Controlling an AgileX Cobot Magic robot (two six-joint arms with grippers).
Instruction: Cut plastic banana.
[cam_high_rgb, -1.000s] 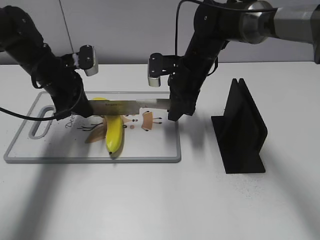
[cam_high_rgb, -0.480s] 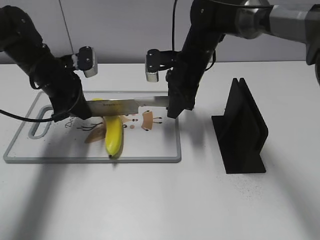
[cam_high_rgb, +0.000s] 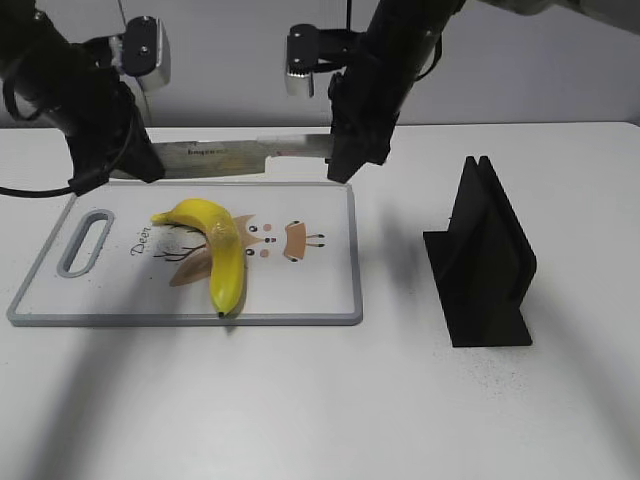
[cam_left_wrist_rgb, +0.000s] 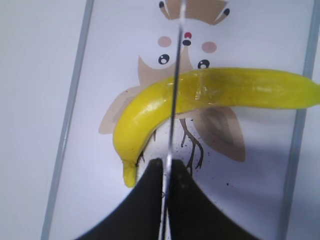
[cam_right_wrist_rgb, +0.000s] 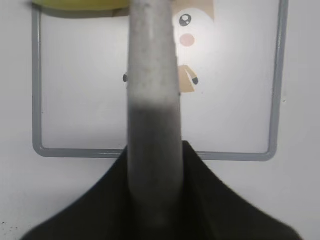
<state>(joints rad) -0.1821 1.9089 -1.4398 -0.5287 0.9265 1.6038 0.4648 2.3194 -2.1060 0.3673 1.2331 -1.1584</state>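
We see the plastic banana (cam_high_rgb: 218, 250) lying whole on the white cutting board (cam_high_rgb: 320, 290), across a printed cartoon animal (cam_high_rgb: 275, 238), its stem toward the board's handle slot (cam_high_rgb: 86, 241) and its dark tip near the board's front edge. A kitchen knife (cam_high_rgb: 235, 156) hangs level in the air above the board's far edge, clear of the banana, carried between two black arms.

The right hand (cam_high_rgb: 345, 165) grips the knife by its pale handle; in the right wrist view that handle (cam_right_wrist_rgb: 152, 100) fills the middle of the frame, blurred, and the dark fingers (cam_right_wrist_rgb: 205, 200) close against it on both sides. The left hand (cam_high_rgb: 135, 165) meets the blade's other end. From the left wrist view the blade (cam_left_wrist_rgb: 175, 85) shows only as a thin edge-on line running between two dark fingertips (cam_left_wrist_rgb: 145, 200) set narrowly on either side of it; we cannot tell for certain whether they press the steel or merely flank it.

Much is cut off: the left wrist view loses the banana's tip past its frame edge, and the right wrist view catches only a yellow sliver (cam_right_wrist_rgb: 80, 5) at the top. Small writing on the blade is too fine to read. Right of the board, well apart on the white counter (cam_high_rgb: 400, 400), stands a black slotted knife stand (cam_high_rgb: 485, 260).
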